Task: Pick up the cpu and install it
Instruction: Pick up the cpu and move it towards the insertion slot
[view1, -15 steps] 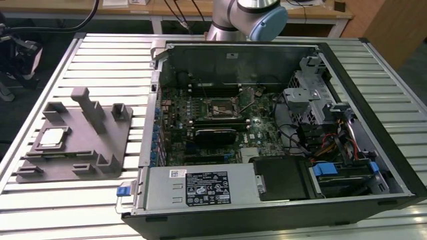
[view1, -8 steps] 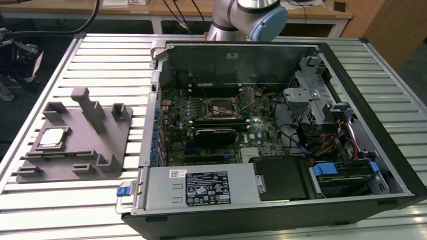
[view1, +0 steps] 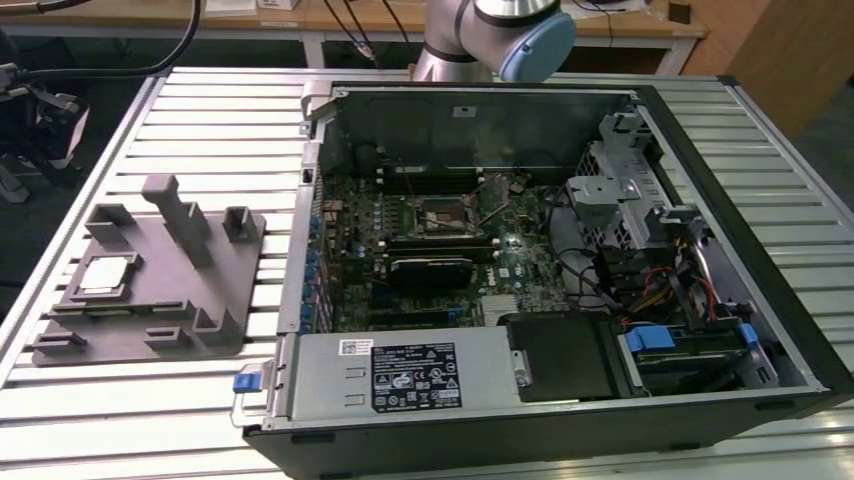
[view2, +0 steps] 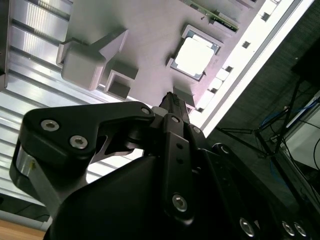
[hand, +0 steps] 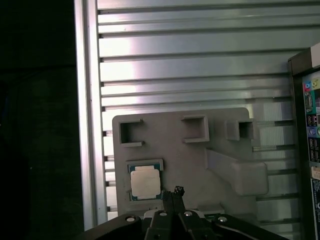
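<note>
The cpu (hand: 145, 181) is a small silvery square chip with a dark green rim, lying flat in a recess of the grey fixture tray (hand: 185, 160). In the exterior view the cpu (view1: 104, 275) rests on the tray (view1: 147, 300) at the exterior view's left. The green motherboard's dark square socket (view1: 438, 215) lies inside the open computer case. My gripper (hand: 176, 192) hovers well above the tray, its thin fingers pressed together with nothing between them, just beside the chip. In the second wrist view the cpu (view2: 194, 51) lies beyond the gripper (view2: 172, 96).
Upright posts (view1: 180, 215) rise from the tray close to the chip. The open case (view1: 561, 260) holds cables, a drive cage and a power supply (view1: 400, 375). The arm's elbow (view1: 514, 35) stands behind the case. The slatted metal table (hand: 190, 60) drops off past the tray.
</note>
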